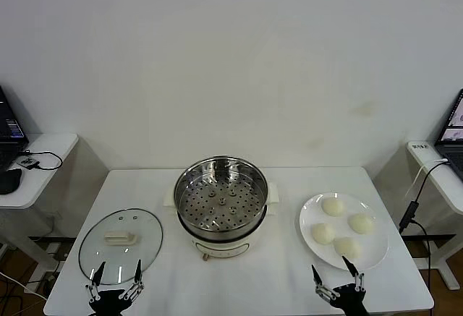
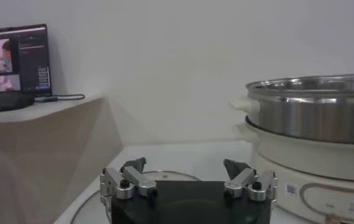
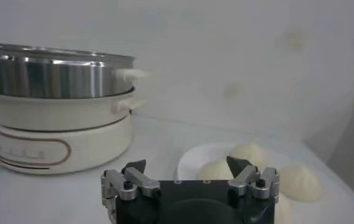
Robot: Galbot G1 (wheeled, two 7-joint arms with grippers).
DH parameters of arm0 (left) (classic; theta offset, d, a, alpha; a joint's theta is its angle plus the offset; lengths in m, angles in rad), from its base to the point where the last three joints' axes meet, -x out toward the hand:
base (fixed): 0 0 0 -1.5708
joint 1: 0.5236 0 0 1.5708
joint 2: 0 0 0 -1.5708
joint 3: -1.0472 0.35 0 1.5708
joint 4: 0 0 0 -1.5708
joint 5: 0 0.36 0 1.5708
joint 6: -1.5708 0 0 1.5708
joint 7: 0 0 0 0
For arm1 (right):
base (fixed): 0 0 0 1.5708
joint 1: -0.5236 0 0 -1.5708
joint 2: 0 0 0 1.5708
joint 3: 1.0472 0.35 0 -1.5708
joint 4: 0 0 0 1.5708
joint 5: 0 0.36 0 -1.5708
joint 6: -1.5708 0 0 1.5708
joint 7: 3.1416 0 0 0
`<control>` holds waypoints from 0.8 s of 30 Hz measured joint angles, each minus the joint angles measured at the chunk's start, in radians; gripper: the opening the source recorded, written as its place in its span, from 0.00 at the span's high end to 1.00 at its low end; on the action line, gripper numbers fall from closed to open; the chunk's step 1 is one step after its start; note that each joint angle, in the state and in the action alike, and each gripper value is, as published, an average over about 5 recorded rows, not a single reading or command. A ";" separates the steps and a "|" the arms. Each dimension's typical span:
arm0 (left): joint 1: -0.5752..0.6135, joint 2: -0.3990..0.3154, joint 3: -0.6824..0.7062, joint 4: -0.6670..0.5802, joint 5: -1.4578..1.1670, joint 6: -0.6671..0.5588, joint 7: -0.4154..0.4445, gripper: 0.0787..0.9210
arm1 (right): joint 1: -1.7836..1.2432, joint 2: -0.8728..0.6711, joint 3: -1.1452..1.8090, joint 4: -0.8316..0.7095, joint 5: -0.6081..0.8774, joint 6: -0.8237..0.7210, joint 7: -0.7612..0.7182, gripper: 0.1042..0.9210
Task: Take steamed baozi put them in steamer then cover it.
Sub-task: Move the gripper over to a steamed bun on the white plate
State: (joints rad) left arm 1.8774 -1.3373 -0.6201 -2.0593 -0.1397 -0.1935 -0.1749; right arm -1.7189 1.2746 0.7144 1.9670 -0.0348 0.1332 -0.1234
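Note:
The steamer (image 1: pixel 221 199), a shiny steel pot with a bare perforated tray on a cream base, stands mid-table; it also shows in the left wrist view (image 2: pixel 311 115) and the right wrist view (image 3: pixel 55 109). Several cream-white baozi (image 1: pixel 340 227) lie on a white plate (image 1: pixel 309 215) at the right, also in the right wrist view (image 3: pixel 250 157). The glass cover (image 1: pixel 120 239) with its cream handle lies flat at the left; its rim shows in the left wrist view (image 2: pixel 164 177). My left gripper (image 1: pixel 116 278) is open and empty at the cover's near edge. My right gripper (image 1: pixel 337 276) is open and empty at the plate's near edge.
White side desks flank the table: the left one (image 1: pixel 29 164) holds a laptop, a mouse and cables; the right one (image 1: pixel 441 171) holds a laptop and a dangling cable. A white wall stands behind. The table's front edge lies close to both grippers.

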 measured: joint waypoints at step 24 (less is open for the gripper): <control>-0.060 0.019 -0.027 -0.032 0.070 -0.004 -0.029 0.12 | 0.660 -0.602 -0.180 -0.288 -0.370 -0.166 -0.452 0.12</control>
State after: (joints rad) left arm 1.8173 -1.3187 -0.6472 -2.0909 -0.0700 -0.1976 -0.2043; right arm -1.0587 0.6728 0.5346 1.6791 -0.4047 -0.0326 -0.5754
